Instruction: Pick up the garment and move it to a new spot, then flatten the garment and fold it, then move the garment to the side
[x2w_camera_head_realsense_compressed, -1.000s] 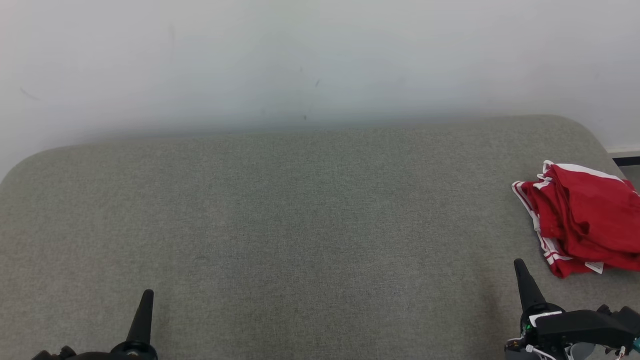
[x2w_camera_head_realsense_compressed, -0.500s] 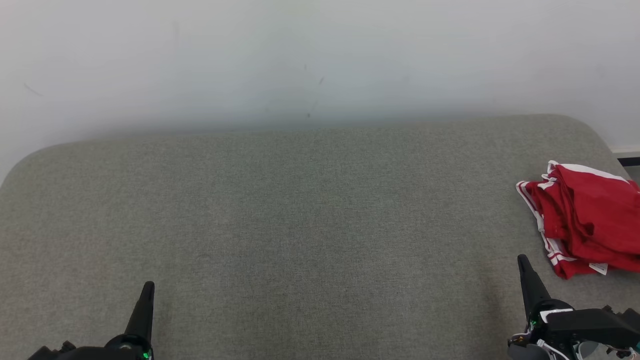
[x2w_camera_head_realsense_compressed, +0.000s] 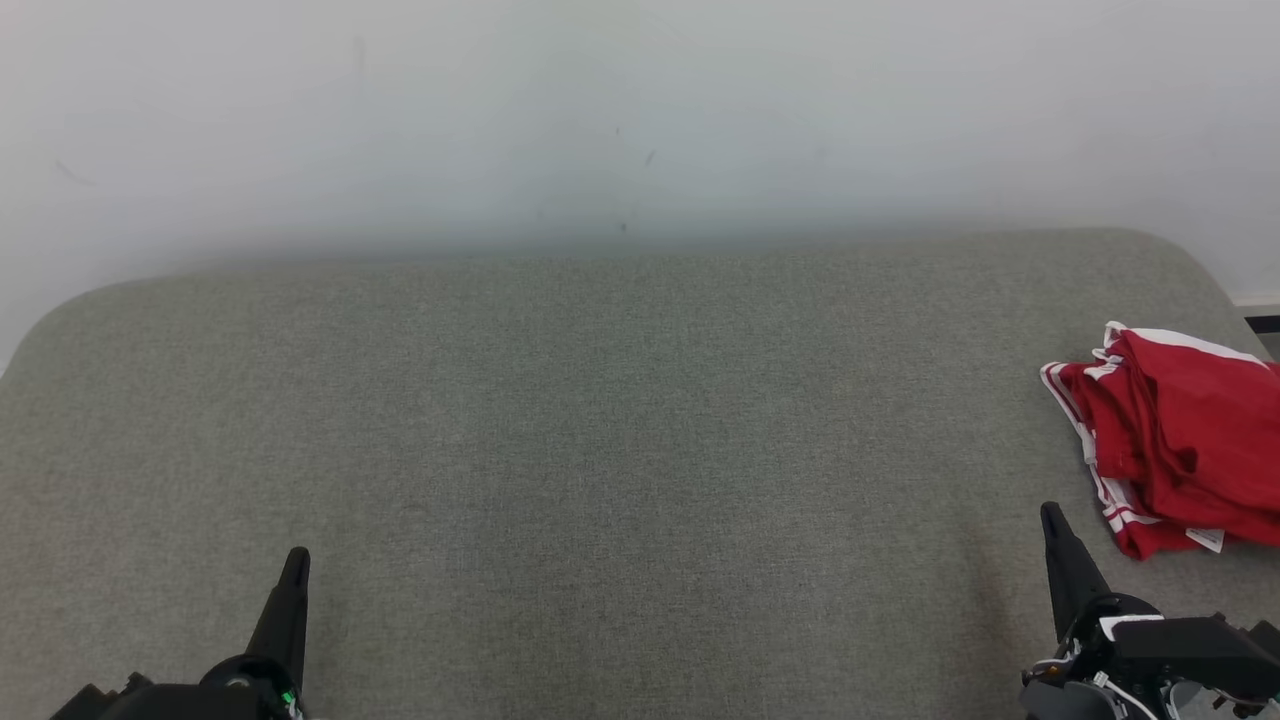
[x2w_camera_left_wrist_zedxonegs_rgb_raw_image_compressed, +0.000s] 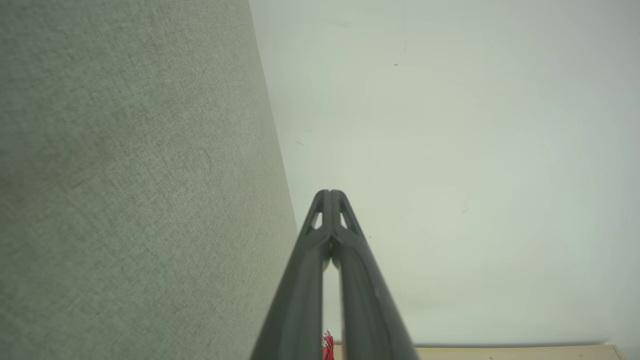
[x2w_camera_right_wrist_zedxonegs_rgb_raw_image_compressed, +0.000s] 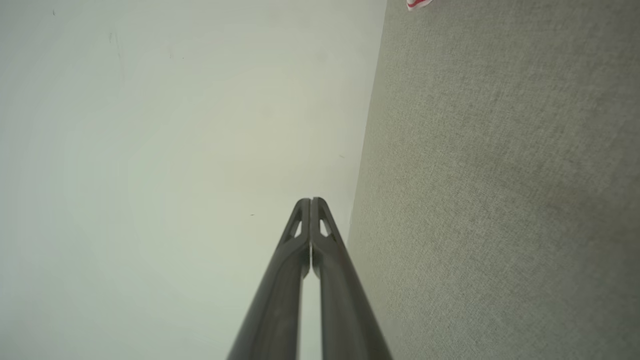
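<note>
Upholstery (x2w_camera_head_realsense_compressed: 600, 450), grey and broad, fills the space before the wall. At its right edge lies the red garment (x2w_camera_head_realsense_compressed: 1180, 440), a loosely folded bundle cut by the frame, its long axis unclear. It sits just ahead and right of the right gripper (x2w_camera_head_realsense_compressed: 1050, 515), well apart from the left gripper (x2w_camera_head_realsense_compressed: 297, 558). Both point forward, low, jaws pressed together.

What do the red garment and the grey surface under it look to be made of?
Red garment: thin, soft knit, probably polyester or cotton; it lies in limp folds, with white stripe trim. Grey surface: woven upholstery fabric, matte, with a fine visible weave and rounded, padded-looking corners.
</note>
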